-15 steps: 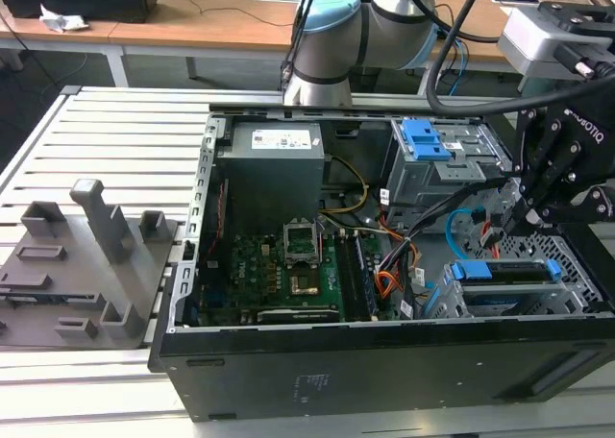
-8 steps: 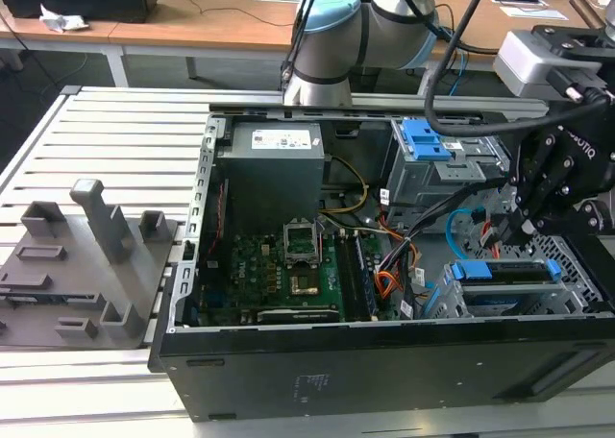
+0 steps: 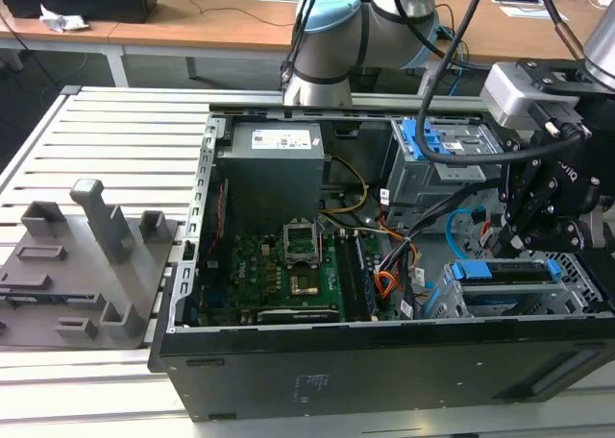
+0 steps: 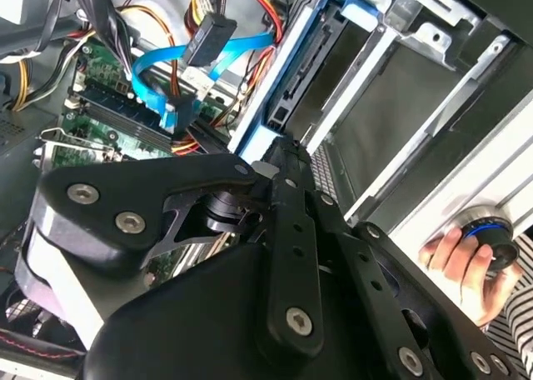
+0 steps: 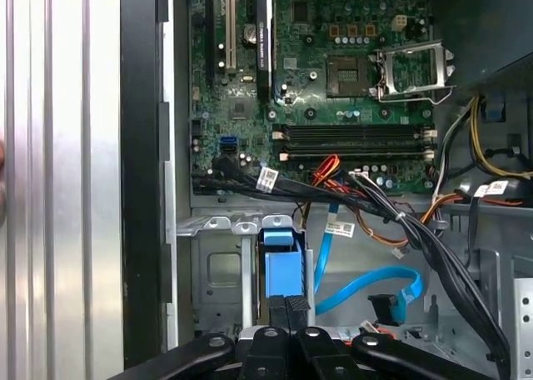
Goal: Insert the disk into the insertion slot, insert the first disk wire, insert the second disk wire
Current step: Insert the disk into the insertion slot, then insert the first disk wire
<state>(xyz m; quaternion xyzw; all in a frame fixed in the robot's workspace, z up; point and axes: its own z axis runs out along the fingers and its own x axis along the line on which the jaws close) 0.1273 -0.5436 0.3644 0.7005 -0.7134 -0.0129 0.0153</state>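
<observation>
The disk (image 3: 500, 273), silver in a bright blue carrier, lies in the insertion slot (image 3: 584, 277), a silver perforated cage at the case's corner on the exterior view's right. My black gripper (image 3: 524, 241) hangs right over it. In the first wrist view the gripper (image 5: 288, 301) is shut, fingertips together against the end of the disk's blue carrier (image 5: 279, 267), with the cage (image 5: 221, 272) around it. The second wrist view has the gripper (image 4: 279, 151) at the disk's blue edge (image 4: 293, 55). A loose blue wire (image 5: 366, 284) with a black plug lies beside the cage.
A taller grey cage with a blue latch (image 3: 432, 155) stands behind the slot. The motherboard (image 3: 279, 275) and power supply (image 3: 274, 169) take up the rest of the case. A grey fixture (image 3: 86, 265) sits on the slatted table. A person's hand (image 4: 454, 259) grips a knob.
</observation>
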